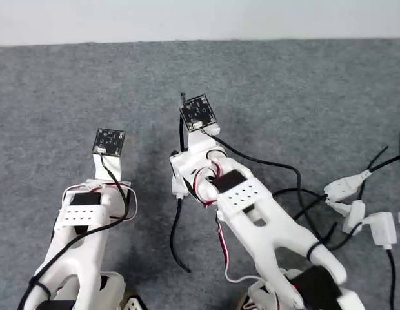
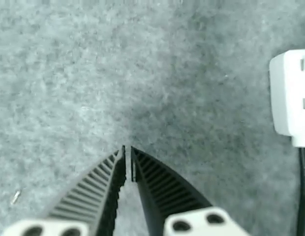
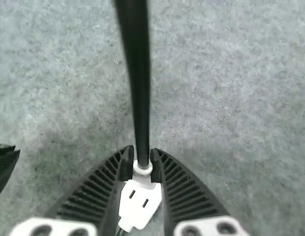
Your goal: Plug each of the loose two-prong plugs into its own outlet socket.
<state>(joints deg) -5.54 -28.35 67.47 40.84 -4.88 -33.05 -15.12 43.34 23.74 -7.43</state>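
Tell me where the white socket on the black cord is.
In the right wrist view the white socket is below the right gripper, on the grey mat, with its black cord running back toward the bottom of the view.

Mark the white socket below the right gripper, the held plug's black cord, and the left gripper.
white socket [image 3: 138, 199], right wrist view, on its slotted face.
black cord [image 3: 135, 73], right wrist view, midway along its length.
left gripper [image 2: 128, 149], left wrist view, midway between its closed tips.
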